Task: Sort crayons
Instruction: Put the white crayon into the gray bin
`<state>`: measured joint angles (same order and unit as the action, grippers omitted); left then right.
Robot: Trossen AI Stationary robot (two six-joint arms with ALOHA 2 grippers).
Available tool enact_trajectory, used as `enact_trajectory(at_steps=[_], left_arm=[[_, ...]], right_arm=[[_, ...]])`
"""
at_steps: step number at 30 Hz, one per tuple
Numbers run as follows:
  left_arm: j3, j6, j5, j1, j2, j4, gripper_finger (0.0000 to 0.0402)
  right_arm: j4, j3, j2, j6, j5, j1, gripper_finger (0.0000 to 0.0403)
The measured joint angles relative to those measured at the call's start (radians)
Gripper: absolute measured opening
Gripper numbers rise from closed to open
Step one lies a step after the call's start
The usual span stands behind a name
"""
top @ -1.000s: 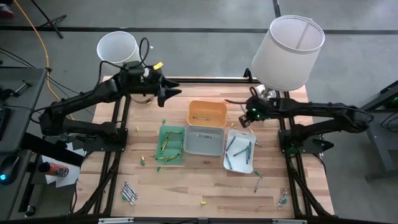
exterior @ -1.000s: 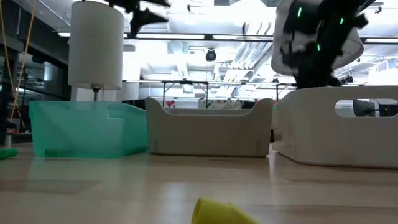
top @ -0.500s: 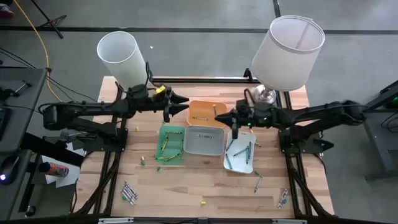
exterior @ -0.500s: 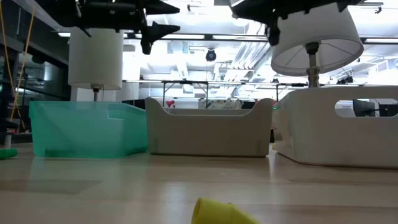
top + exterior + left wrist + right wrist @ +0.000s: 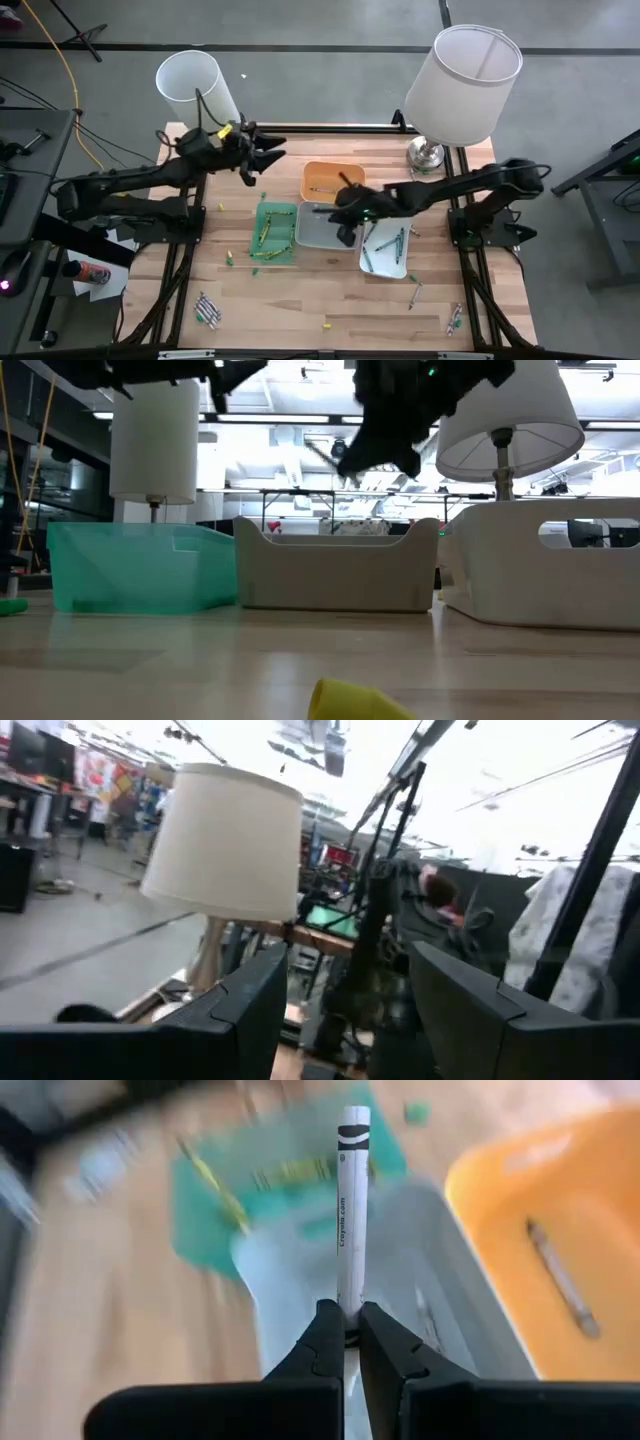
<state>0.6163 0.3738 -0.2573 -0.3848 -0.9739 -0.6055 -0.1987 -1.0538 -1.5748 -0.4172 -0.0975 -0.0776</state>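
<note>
One white crayon point(image 5: 353, 1200) is pinched at its end by the right gripper point(image 5: 345, 1342) over the grey tray point(image 5: 327, 226); released early, it may bounce into the orange tray point(image 5: 333, 183) at 12 o'clock. The left gripper point(image 5: 262, 158) waits with fingers spread.

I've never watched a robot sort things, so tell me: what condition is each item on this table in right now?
Left gripper: jaws open, empty, raised beside the green tray.
Right gripper: jaws shut on white crayon, above grey tray.
Green tray: holds several crayons.
Orange tray: holds one crayon.
White tray: holds several crayons.
</note>
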Motion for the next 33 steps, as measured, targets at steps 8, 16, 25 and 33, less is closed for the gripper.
enact_trajectory(at_steps=[8,16,25,33], left_arm=[[0.000,-0.020,0.000,0.020,0.219,0.472,0.0197],[0.000,-0.097,0.030,0.120,0.294,0.657,0.0197],[0.045,-0.148,0.034,0.289,0.268,0.894,0.0197],[0.291,-0.141,0.201,0.602,0.096,1.360,0.0197]], right_arm=[[-0.219,-0.121,-0.178,0.081,0.047,0.000,0.0003],[-0.263,-0.166,-0.213,0.008,0.121,0.025,0.0090],[-0.620,-0.334,-0.176,0.129,0.070,0.034,0.0236],[-0.621,-0.192,0.107,0.097,-0.125,0.033,0.0249]])
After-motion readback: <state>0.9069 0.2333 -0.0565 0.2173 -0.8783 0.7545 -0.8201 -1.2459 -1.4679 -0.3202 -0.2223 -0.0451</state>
